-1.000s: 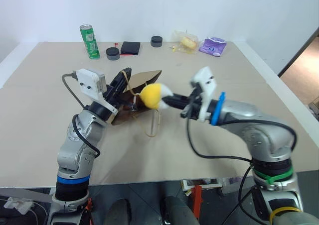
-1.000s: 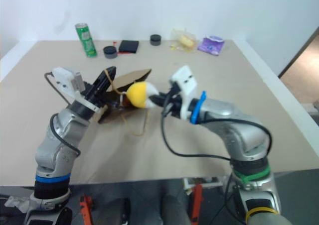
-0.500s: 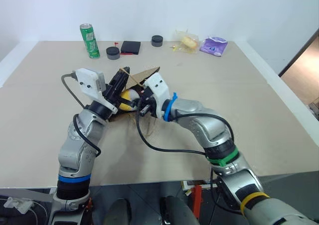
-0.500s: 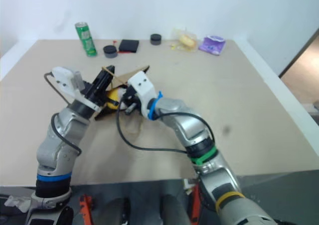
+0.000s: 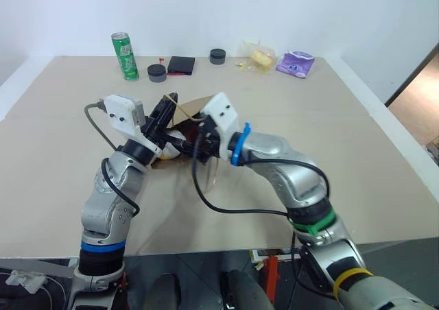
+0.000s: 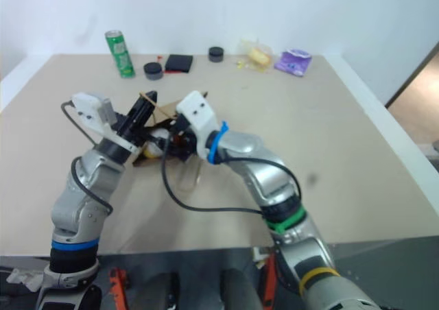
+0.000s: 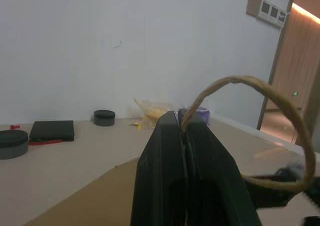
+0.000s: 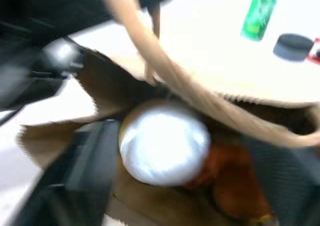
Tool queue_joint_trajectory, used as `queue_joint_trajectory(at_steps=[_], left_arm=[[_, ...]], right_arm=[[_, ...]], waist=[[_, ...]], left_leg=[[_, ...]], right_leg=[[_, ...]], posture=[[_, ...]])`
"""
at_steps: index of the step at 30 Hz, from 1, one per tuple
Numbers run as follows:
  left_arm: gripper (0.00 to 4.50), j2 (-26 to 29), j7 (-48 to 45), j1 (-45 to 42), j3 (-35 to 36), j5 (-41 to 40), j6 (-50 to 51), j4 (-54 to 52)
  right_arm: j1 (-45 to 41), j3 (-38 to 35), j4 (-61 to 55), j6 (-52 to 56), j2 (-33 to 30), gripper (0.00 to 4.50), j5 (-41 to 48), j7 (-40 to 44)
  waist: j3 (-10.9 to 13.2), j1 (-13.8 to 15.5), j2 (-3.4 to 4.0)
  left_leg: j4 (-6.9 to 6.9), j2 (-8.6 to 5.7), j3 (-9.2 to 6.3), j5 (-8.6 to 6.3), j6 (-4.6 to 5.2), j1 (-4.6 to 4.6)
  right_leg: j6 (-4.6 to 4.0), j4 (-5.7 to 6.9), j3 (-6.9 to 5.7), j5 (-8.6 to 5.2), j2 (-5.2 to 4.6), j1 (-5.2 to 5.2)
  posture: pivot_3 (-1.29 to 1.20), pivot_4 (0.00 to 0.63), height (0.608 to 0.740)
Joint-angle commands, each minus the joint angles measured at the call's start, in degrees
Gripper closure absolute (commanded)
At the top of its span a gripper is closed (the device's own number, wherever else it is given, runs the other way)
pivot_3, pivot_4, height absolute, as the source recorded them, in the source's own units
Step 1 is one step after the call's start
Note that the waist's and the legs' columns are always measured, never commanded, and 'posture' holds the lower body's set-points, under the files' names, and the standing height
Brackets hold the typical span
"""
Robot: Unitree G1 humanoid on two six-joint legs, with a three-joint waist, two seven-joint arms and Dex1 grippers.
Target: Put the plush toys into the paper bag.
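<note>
Left hand (image 7: 185,131) is clamped shut on a twine handle (image 7: 260,93) of the paper bag (image 5: 195,108), holding its mouth up off the worktop (image 5: 329,125); the right hand (image 6: 171,140) reaches into that mouth with its fingers spread wide and gripping nothing. Inside the bag, seen from the right wrist, the egg-shaped toy (image 8: 165,148) lies white side up between those fingers, with the brown furry toy (image 8: 227,178) just beside it, deeper in the bag. Well beyond the bag, along the far edge of the worktop, stand a green can (image 5: 124,46), a black box (image 5: 181,65) between two black discs, a clear packet of yellow items (image 5: 258,57) and a purple pouch (image 5: 295,63).
</note>
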Motion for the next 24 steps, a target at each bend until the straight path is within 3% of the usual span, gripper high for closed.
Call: queue_joint_trajectory(at_steps=[1,4,6,10,14,18,24], left_arm=[[4.50,0.06,0.14,-0.79,0.37,-0.40,0.06,-2.22],[4.50,0.11,0.05,-1.12,0.47,-0.48,0.11,-1.80],[4.50,0.12,-0.01,-1.21,0.49,-0.62,0.25,-1.72],[4.50,-0.06,-0.20,-1.35,0.41,-0.71,0.50,-1.41],[4.50,-0.18,-0.14,-1.71,0.45,-0.78,0.68,-1.17],[4.50,-0.19,-0.15,-1.77,0.52,-0.89,1.00,-1.31],[4.50,-0.13,-0.04,-2.12,0.70,-1.05,1.23,-1.22]], right_arm=[[3.54,-6.86,-9.23,-0.99,-2.20,0.03,4.80,1.91],[8.04,-10.90,-12.84,-4.65,-6.23,0.03,6.06,4.48],[12.89,-10.07,-13.32,-12.76,-12.59,0.03,1.08,8.00],[20.67,-4.41,-8.04,-34.02,-23.49,0.03,-14.28,10.38],[23.03,1.77,-0.47,-59.13,-28.89,0.03,-33.42,3.05],[22.42,5.46,4.68,-72.64,-26.67,0.03,-44.88,-5.62],[18.76,7.56,11.93,-79.45,-19.62,0.03,-55.31,-16.93]], waist=[[0.00,0.00,0.00],[0.00,0.00,0.00],[-0.01,0.03,-0.01],[0.00,0.03,-0.02],[0.00,-0.24,-0.02],[-0.01,-0.20,-0.04],[-0.01,-0.05,-0.09]], left_leg=[[0.00,-0.01,0.00,0.00,0.00,0.00],[0.00,0.00,0.00,0.00,0.00,0.02],[0.00,-0.03,-0.01,0.00,0.00,0.03],[0.00,-0.12,0.04,0.00,0.00,0.07],[-0.02,-0.11,0.14,0.00,-0.01,0.19],[-0.02,-0.10,0.06,0.02,-0.05,0.23],[0.01,-0.15,0.14,0.06,-0.12,0.22]], right_leg=[[-0.01,0.00,0.00,0.00,0.00,-0.01],[-0.01,0.00,0.01,0.00,0.01,0.00],[-0.02,0.00,0.00,-0.02,0.00,0.02],[-0.24,-0.01,0.03,-0.22,-0.08,0.04],[-0.25,-0.01,0.17,-0.20,-0.03,0.04],[-0.26,0.03,0.16,-0.19,0.03,0.06],[-0.17,0.02,0.29,-0.13,-0.04,0.08]], posture=[[0.00,0.150,0.740],[0.00,0.150,0.740],[0.00,0.150,0.740],[0.00,0.150,0.740],[0.00,0.150,0.740],[0.00,0.150,0.740],[0.00,0.150,0.740]])
